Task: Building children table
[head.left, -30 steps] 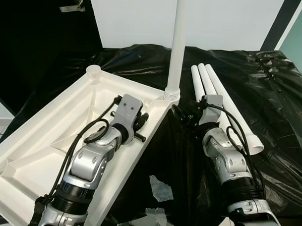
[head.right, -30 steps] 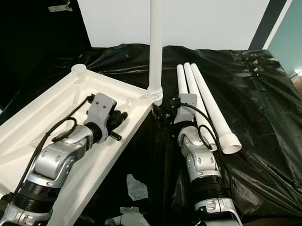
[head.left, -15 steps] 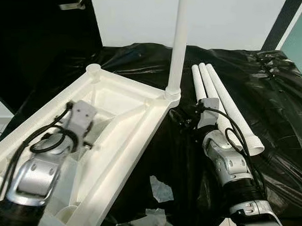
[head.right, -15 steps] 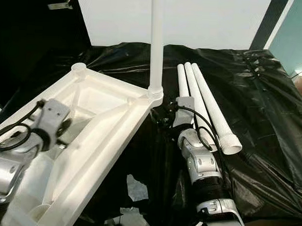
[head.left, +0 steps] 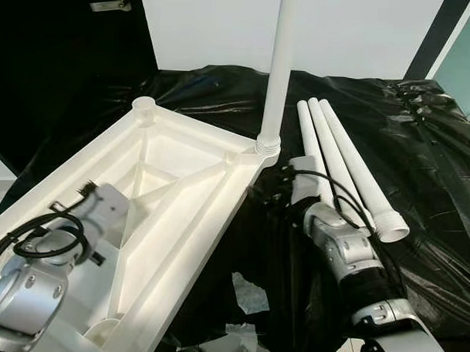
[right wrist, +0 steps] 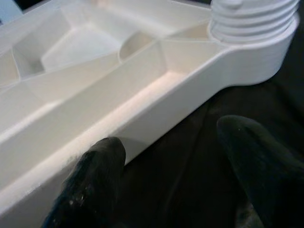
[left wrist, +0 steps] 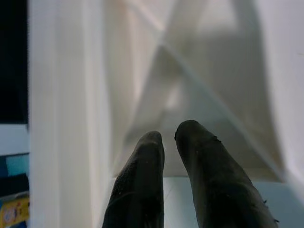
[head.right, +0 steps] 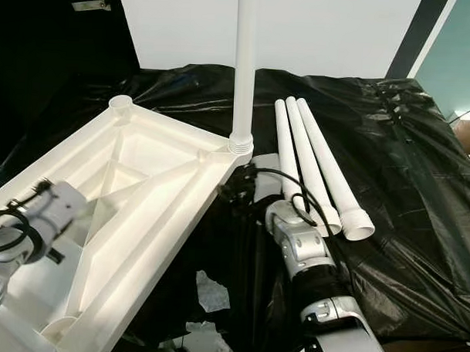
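The right tool (right wrist: 166, 156) stands wide open and empty, one finger just beside the tabletop's (head.left: 180, 197) side wall, the other out over black sheeting (head.left: 421, 152); it looks poised to brace or grip that edge. Just beyond it the fitted leg (head.left: 279, 69) rises upright from the corner socket, so the top lies underside up to take legs. Beside this arm three loose legs (head.left: 336, 156) lie together on the sheeted surface, within reach for the remaining sockets. The left tool (left wrist: 168, 142) is nearly clenched, holding nothing, over the ribbed underside inside the top.
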Tool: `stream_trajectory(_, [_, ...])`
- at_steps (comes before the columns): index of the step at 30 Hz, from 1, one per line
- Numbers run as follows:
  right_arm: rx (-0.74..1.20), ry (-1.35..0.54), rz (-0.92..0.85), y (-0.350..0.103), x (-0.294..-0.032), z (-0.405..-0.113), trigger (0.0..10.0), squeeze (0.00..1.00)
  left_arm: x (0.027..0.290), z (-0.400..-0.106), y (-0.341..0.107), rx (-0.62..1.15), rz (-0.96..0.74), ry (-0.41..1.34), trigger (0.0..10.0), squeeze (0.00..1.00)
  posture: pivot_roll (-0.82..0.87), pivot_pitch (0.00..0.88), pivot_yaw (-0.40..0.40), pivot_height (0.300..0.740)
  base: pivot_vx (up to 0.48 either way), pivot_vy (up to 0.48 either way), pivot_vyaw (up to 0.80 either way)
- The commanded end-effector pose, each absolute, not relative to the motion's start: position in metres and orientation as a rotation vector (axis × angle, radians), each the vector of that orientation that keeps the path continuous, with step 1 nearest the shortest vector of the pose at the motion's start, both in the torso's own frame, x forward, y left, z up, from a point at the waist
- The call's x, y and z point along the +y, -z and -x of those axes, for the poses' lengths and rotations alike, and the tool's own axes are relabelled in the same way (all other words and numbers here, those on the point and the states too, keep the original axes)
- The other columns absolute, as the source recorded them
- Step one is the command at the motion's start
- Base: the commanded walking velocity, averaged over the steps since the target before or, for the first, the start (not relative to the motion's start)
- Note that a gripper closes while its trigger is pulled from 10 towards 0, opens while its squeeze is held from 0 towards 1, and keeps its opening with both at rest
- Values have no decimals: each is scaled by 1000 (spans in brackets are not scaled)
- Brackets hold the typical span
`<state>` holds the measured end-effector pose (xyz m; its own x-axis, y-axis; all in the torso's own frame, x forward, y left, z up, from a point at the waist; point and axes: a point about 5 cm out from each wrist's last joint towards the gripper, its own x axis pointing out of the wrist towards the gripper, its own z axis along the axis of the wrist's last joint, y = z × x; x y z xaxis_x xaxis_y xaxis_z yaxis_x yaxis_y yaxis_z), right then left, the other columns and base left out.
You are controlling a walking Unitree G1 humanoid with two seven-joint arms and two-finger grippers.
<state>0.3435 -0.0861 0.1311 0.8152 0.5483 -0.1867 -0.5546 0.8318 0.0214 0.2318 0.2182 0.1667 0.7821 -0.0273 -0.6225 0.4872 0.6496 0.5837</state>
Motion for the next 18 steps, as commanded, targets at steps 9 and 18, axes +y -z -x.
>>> stream_trajectory(9, [261, -662, 89, -124, -76, -350, 10000, 0, 183, -205, -150, 706, -792, 662, 10000, 0, 160, 39, 0, 740, 0, 0, 0])
stream_trajectory(18, [251, -659, 90, -127, -78, -361, 10000, 0, 149, -209, -148, 644, -681, 741, 10000, 0, 153, 38, 6, 740, 0, 0, 0])
